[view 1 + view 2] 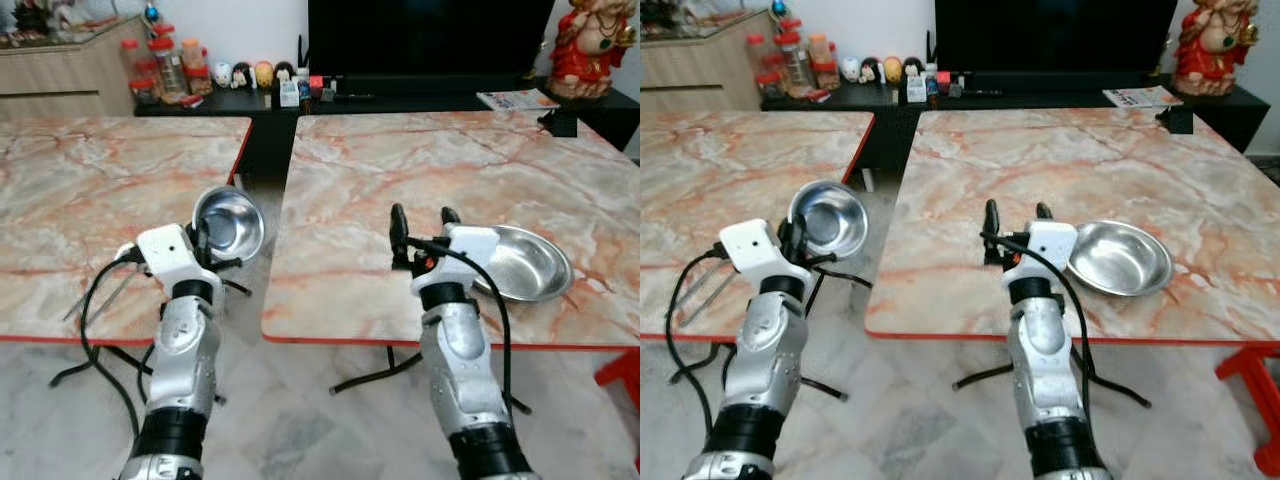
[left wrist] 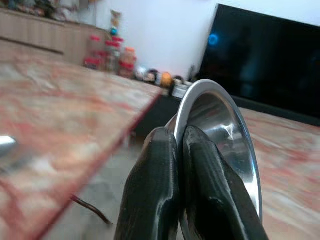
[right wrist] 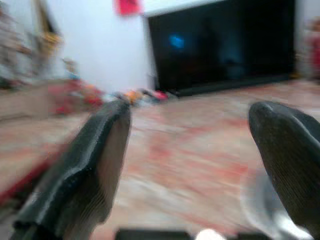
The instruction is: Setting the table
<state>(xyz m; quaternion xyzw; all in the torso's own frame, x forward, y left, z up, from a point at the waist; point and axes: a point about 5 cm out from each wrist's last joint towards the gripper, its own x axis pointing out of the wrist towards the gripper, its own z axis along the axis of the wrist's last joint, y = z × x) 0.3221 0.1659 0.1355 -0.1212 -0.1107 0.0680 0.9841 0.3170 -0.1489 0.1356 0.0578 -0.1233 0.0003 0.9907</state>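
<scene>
- left pincer (image 2: 181, 165) clamped on the rim of a tilted steel bowl (image 1: 228, 221), held over the gap between the two tabletops; the thin rim grip may slip and drop it.
- right pincer (image 1: 421, 224) apart, just beside the steel plate (image 1: 525, 262) on the right tabletop (image 1: 440, 160).
- bowl and plate both empty.

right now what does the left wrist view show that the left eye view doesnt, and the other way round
Left wrist view alone: up close, the two black fingers of the left gripper pressed shut on the rim of the steel bowl, one finger on each side of it.

Left eye view alone: the right gripper open above the right table, a steel plate lying beside it, and the red figurine.

Both: the held bowl over the gap between the two marble tables, the dark TV and the jars behind.
</scene>
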